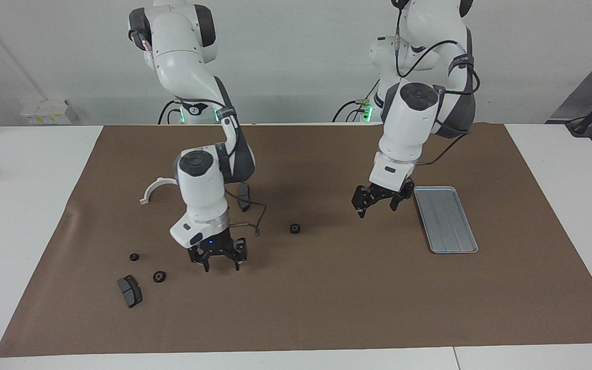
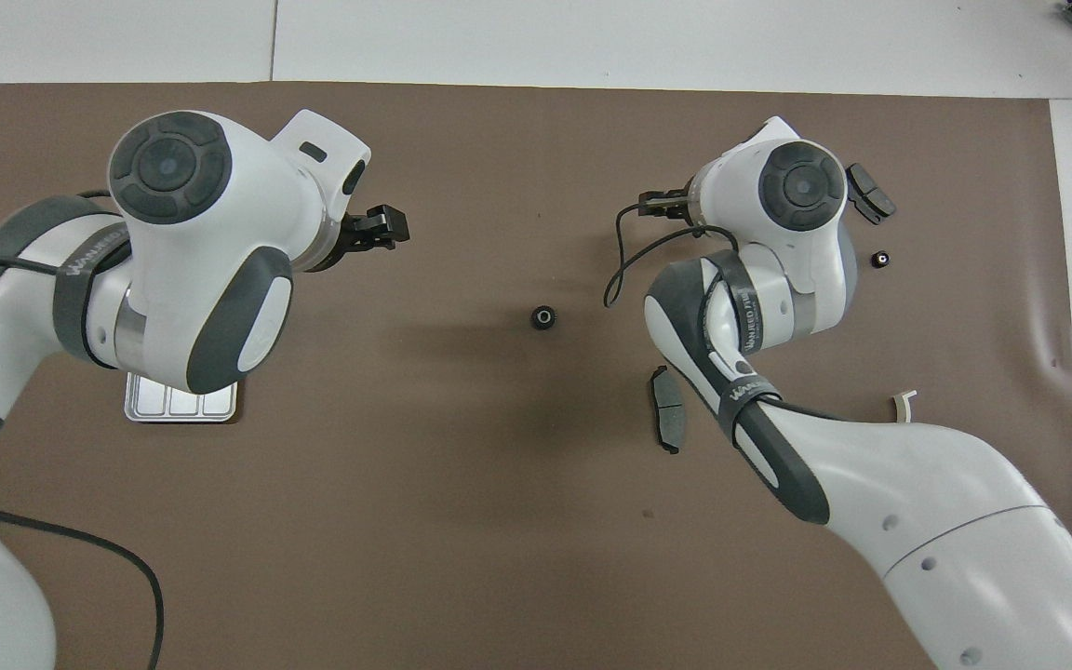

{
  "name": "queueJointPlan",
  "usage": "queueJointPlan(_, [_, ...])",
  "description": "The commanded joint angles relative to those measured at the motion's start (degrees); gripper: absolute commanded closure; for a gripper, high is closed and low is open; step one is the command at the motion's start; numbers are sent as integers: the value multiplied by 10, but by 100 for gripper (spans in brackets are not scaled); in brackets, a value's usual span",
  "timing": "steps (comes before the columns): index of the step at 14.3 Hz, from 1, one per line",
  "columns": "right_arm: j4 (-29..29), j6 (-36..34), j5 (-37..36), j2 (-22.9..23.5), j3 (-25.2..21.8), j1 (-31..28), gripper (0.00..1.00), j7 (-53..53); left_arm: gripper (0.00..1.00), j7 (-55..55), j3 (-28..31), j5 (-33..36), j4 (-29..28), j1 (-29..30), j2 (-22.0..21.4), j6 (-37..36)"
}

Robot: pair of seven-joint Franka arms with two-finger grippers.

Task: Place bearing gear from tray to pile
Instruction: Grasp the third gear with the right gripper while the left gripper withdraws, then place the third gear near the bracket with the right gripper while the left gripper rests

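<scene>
The silver tray (image 1: 445, 218) lies toward the left arm's end of the mat with nothing in it; in the overhead view only a corner of the tray (image 2: 182, 407) shows under the left arm. My left gripper (image 1: 376, 201) hangs open and holds nothing, over the mat beside the tray. One black bearing gear (image 1: 294, 227) (image 2: 543, 318) lies alone mid-mat. The pile is a dark brake pad (image 1: 129, 291) with two gears (image 1: 159, 276) (image 1: 133, 256) near it. My right gripper (image 1: 220, 262) is open and holds nothing, low over the mat between the pile and the lone gear.
A second brake pad (image 1: 243, 195) (image 2: 667, 421) lies nearer the robots, partly hidden by the right arm. A white half-ring bracket (image 1: 154, 189) lies beside it toward the right arm's end. A brown mat (image 1: 327, 308) covers the table.
</scene>
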Motion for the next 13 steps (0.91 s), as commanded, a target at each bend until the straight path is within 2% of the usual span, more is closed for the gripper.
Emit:
queueJointPlan(1, [11, 11, 8, 12, -2, 51, 15, 34, 0, 157, -2, -8, -17, 41, -34, -59])
queueJointPlan(5, [-4, 1, 8, 8, -3, 104, 17, 94, 0, 341, 0, -1, -4, 91, -64, -141])
queueJointPlan(8, [-24, 1, 3, 7, -3, 113, 24, 116, 0, 349, 4, -1, 10, 103, -95, -190])
queueJointPlan(11, [-26, -30, 4, 4, -3, 124, 36, 117, 0, 315, 5, -8, 10, 124, -132, -226])
queueJointPlan(13, [-26, -51, 4, -1, -3, 134, 38, 118, 0, 308, 6, -23, 10, 133, -151, -253])
